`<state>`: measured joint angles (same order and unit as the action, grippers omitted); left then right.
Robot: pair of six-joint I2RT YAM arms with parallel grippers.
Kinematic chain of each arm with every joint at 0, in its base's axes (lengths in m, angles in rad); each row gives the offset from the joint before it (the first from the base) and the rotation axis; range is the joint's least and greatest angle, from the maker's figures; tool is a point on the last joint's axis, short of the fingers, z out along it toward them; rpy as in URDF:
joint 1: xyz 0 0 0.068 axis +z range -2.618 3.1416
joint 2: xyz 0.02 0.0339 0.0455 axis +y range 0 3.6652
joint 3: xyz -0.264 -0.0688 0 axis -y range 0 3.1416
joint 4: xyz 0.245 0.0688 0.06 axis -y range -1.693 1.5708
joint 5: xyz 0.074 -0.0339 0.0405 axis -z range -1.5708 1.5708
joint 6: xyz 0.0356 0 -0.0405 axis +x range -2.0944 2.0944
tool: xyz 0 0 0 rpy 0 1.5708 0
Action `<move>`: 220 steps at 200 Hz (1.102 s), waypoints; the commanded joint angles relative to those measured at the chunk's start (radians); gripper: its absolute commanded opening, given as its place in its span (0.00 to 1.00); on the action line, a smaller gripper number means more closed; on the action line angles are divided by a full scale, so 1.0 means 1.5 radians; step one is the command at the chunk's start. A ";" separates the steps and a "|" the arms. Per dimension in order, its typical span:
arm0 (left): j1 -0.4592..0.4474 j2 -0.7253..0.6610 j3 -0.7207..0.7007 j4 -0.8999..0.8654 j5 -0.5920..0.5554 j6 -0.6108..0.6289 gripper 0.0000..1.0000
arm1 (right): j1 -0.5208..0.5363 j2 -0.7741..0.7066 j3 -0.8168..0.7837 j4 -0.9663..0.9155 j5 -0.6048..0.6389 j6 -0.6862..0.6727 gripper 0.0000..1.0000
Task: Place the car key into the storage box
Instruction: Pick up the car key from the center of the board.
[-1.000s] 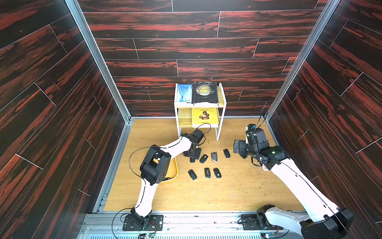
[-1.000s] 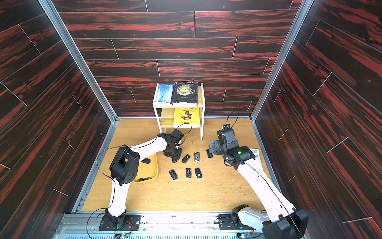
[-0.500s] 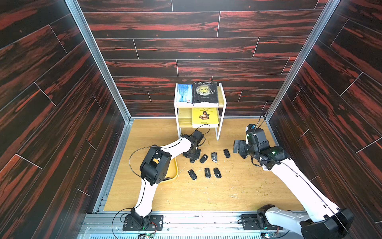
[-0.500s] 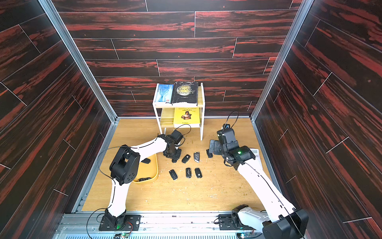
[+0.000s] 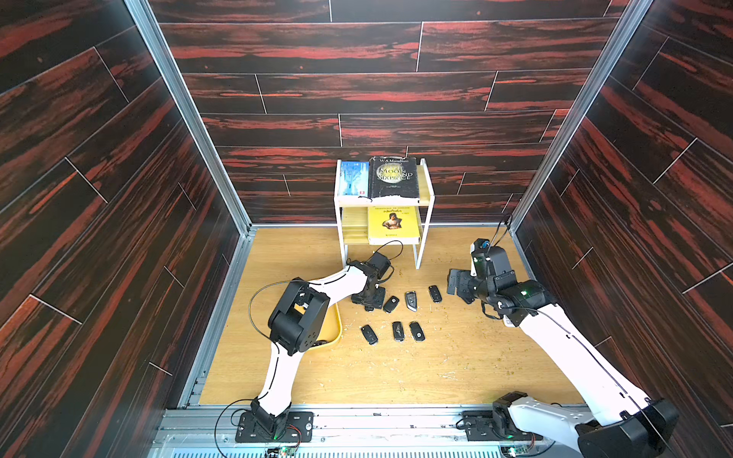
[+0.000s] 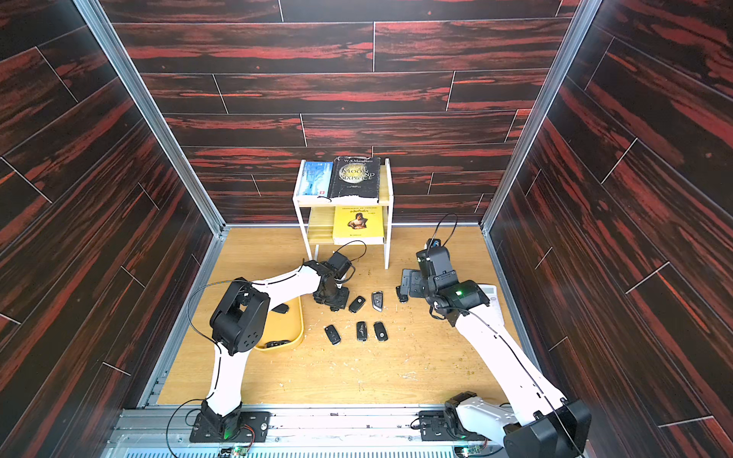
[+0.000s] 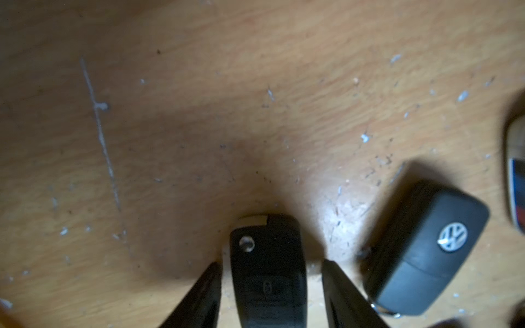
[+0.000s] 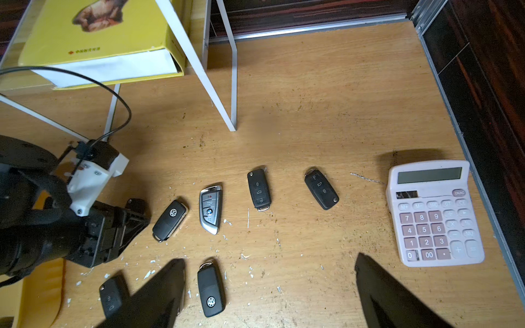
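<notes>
A black flip car key (image 7: 268, 272) lies flat on the wooden table. My left gripper (image 7: 271, 262) is down over it, its fingers either side of the key with a thin gap on each side. It stands open. In both top views that gripper (image 5: 369, 299) hides the key. The storage box, a yellow tray (image 6: 299, 329), sits just left of it, partly under my left arm, with two black keys (image 6: 281, 308) inside. My right gripper (image 8: 270, 284) hangs wide open and empty above the table (image 5: 456, 283).
Several more keys lie loose: a VW key (image 5: 391, 304), a silver key (image 5: 411, 300), two other keys and a row of three (image 5: 398, 331). A white shelf with books (image 5: 382, 206) stands behind. A pink calculator (image 8: 434, 213) lies by the right wall.
</notes>
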<state>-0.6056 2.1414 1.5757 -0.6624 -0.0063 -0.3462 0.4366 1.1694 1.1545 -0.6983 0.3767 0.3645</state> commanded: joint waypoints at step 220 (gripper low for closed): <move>0.019 -0.428 0.019 -0.219 -0.086 0.025 0.15 | -0.003 0.024 -0.012 0.051 -0.060 0.010 0.97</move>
<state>-0.6044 1.5929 1.6485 -0.8639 -0.0944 -0.2882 0.4362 1.1896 1.1427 -0.6472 0.3187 0.3668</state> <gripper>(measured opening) 0.386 0.975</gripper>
